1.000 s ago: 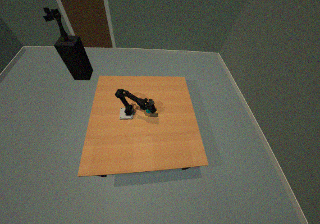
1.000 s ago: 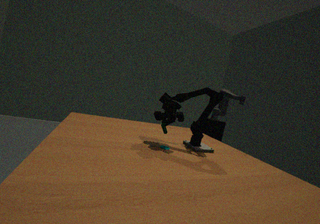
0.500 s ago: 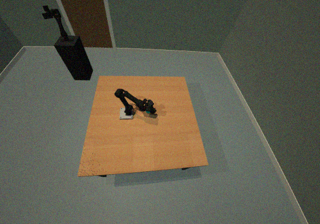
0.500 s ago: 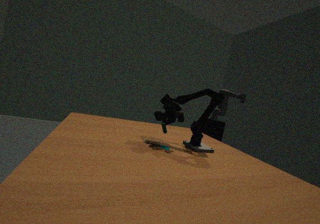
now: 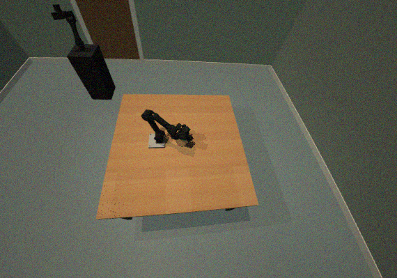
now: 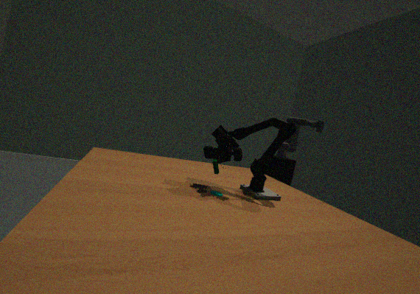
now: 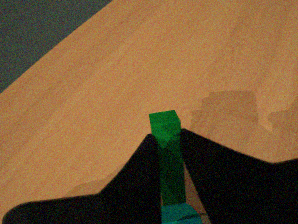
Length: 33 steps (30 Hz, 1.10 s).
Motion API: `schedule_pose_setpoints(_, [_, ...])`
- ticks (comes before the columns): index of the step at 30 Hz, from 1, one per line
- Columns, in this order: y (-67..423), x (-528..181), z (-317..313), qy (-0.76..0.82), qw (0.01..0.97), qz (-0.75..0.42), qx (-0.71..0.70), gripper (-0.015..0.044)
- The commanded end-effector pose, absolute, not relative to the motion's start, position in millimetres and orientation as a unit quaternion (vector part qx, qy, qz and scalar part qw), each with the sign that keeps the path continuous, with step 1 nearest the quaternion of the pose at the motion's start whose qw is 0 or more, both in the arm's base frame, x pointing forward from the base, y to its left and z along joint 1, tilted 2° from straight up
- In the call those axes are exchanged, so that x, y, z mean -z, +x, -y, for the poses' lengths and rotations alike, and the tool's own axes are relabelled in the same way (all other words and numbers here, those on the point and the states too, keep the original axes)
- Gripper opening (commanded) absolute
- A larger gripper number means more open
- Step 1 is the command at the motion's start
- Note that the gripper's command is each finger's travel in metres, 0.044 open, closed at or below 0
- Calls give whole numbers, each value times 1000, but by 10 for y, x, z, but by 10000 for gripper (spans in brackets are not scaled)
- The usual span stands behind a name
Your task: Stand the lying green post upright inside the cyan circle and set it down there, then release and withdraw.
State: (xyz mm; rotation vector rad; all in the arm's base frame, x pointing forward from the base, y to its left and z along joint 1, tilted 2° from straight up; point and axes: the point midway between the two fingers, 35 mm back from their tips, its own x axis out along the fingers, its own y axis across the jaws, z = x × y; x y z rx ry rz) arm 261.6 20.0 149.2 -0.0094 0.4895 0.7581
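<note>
The green post (image 6: 216,168) (image 7: 170,170) is held by my gripper (image 6: 216,161) (image 7: 166,138), which is shut on it. In the exterior view the post hangs close to upright, slightly tilted, with its lower end clear above the table. The cyan circle (image 6: 218,193) (image 7: 175,215) lies on the table below, partly in shadow. In the wrist view it shows only at the bottom edge, beyond the post and between the dark fingers. In the top view the arm hides the post and the circle.
The arm's pale base plate (image 5: 152,143) (image 6: 270,196) sits on the wooden table (image 5: 181,182) (image 6: 206,255). Shadows of the arm fall around the circle. A second arm on a black pedestal (image 5: 92,72) stands off the table, beyond its far left corner in the top view.
</note>
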Motion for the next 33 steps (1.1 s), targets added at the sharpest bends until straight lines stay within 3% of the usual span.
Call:
schedule_pose_setpoints(1, [2588,-1493,-194,-3,903,-220,-370,23])
schedule_pose_setpoints(33, [2417,-1539,-135,-2,917,-116,-382,23])
